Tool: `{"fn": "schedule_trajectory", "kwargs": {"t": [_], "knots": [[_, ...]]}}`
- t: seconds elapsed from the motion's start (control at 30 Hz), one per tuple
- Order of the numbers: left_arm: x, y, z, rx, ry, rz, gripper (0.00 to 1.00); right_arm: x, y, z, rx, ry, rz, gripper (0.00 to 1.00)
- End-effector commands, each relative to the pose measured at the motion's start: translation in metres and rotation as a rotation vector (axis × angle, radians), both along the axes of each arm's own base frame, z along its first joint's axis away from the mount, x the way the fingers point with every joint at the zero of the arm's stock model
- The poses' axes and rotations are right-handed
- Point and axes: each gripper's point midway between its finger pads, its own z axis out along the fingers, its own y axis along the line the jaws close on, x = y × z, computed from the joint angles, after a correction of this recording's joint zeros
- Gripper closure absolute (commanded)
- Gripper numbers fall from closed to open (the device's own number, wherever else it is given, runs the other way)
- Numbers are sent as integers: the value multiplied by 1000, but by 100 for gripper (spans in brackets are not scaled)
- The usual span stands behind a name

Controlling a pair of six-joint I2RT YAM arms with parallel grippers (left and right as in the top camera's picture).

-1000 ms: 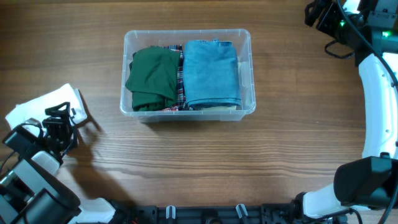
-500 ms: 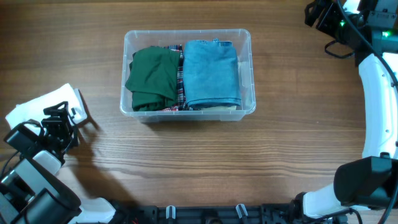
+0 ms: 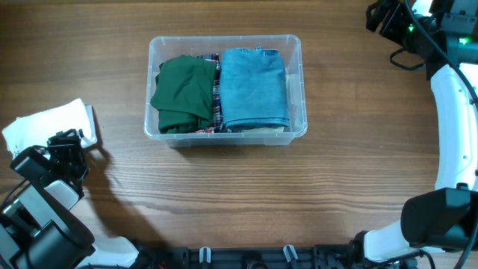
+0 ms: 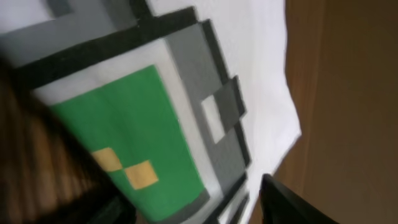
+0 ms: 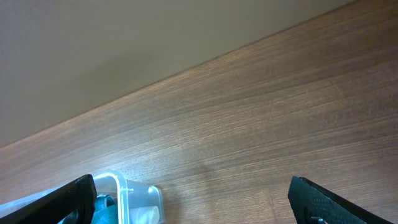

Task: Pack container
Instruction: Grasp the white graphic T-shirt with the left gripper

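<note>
The container (image 3: 297, 90) is a clear plastic bin at the table's middle. In it lie a folded green garment (image 3: 183, 93), folded blue jeans (image 3: 254, 88) and a strip of plaid cloth (image 3: 217, 90) between them. A folded white shirt (image 3: 45, 123) lies at the table's left edge; the left wrist view shows its green and grey pixel print (image 4: 137, 124) up close. My left gripper (image 3: 66, 147) is at the shirt's near edge, its fingers (image 4: 193, 211) closing on the fabric. My right gripper (image 3: 381, 15) is open and empty, high at the far right (image 5: 193, 186), with a corner of the container (image 5: 134, 199) in its view.
The wooden table's left edge is right beside the white shirt. A pale wall (image 5: 124, 50) rises beyond the table's far edge. The right arm's white links (image 3: 455, 119) run along the right side.
My left gripper has moved down and to the left, and the white shirt has shifted left with it. The container and the right arm have not moved.
</note>
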Motion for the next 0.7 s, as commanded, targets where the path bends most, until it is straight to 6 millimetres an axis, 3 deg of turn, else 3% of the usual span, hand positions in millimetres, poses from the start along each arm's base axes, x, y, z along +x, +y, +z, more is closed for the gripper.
{"fn": "schedule_trajectory", "kwargs": {"t": [0.0, 0.2, 0.33, 0.57, 0.67], "knots": [[-53, -7, -64, -39, 259, 121, 50, 2, -1, -8, 3, 16, -8, 0], [-43, -18, -60, -81, 206, 59, 60, 2, -1, -8, 3, 16, -8, 0], [-26, -32, -47, -124, 104, -32, 75, 2, -1, -8, 3, 16, -8, 0], [-5, -68, -21, -212, -70, -246, 86, 2, -1, -8, 3, 16, -8, 0], [-3, -80, -13, -239, -115, -316, 85, 2, -1, -8, 3, 16, -8, 0]]}}
